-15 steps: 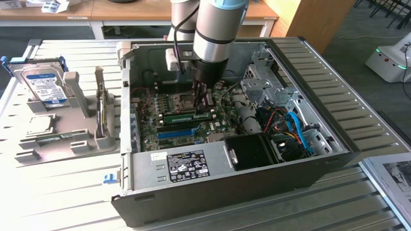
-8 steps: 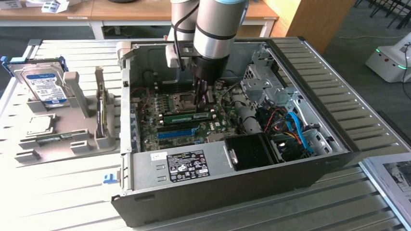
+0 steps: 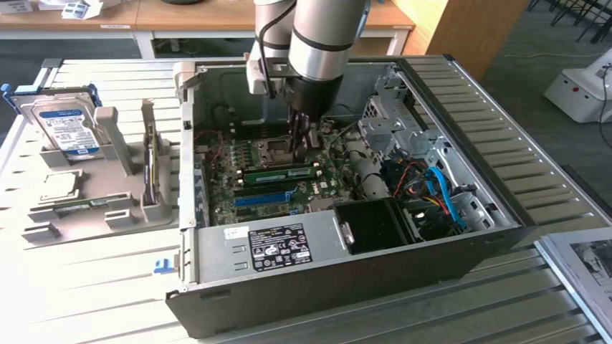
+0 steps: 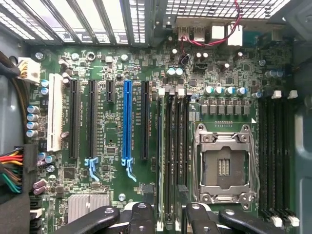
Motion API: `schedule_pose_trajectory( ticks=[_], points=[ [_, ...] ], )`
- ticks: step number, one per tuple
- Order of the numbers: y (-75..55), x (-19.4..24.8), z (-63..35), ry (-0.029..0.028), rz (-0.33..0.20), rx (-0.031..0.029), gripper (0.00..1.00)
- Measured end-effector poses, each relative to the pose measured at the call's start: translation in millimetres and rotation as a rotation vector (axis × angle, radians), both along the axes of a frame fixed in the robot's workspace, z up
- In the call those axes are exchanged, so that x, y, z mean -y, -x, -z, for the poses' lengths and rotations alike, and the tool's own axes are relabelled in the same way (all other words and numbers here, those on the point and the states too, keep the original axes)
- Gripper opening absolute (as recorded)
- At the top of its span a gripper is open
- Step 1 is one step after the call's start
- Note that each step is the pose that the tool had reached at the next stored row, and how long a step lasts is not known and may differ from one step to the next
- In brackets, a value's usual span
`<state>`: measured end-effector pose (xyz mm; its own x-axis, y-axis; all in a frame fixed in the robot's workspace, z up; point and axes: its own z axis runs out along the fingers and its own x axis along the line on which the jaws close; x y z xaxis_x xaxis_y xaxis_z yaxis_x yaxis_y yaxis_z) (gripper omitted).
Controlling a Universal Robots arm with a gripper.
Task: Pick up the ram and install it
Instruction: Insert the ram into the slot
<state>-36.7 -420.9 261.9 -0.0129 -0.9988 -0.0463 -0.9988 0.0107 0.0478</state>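
Far on the exterior view's left: hard drive point(image 3: 65, 127) stood on edge in a grey parts fixture point(image 3: 96, 215), label outward, probably for a clean grasp from above. Beside it in the same fixture, a thin board point(image 3: 150, 168) on edge, too slim here to identify.

Centre: computer case point(image 3: 383, 287) laid on its side with the panel off, giving the arm point(image 3: 320, 36) straight access from above to the motherboard point(image 3: 316, 190). Power supply point(image 3: 272, 244) along the near wall. Blue expansion slot point(image 3: 260, 198) bare. Just beyond it, the ram point(image 3: 277, 173): a green stick with dark chips, upright on its long edge in a memory slot beside the empty processor socket point(image 3: 271, 152), level along its length. Judged seated or close to it; state of the end latches impossible to tell.

Over the ram's end toward the exterior view's right: gripper point(image 3: 304, 154) pointing straight down, jaws only partly open, clamped on nothing. Contact between tips and the stick's top edge not discernible. In the wrist view, black fingers point(image 4: 141, 219) on either side of the memory slots point(image 4: 173, 161), a stance suited to straddling a thin board by its flat faces.

Right: drive cage point(image 3: 388, 118) and blue and red cables point(image 3: 435, 193) bunched by the side wall, away from the slots.
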Motion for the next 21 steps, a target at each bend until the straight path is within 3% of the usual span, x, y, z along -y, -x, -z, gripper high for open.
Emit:
schedule_pose_trajectory(
  ticks=[21],
  points=[
    [0.0, 0.0, -25.3, 0.0002, 0.000, 0.0000, 0.31]
  ],
)
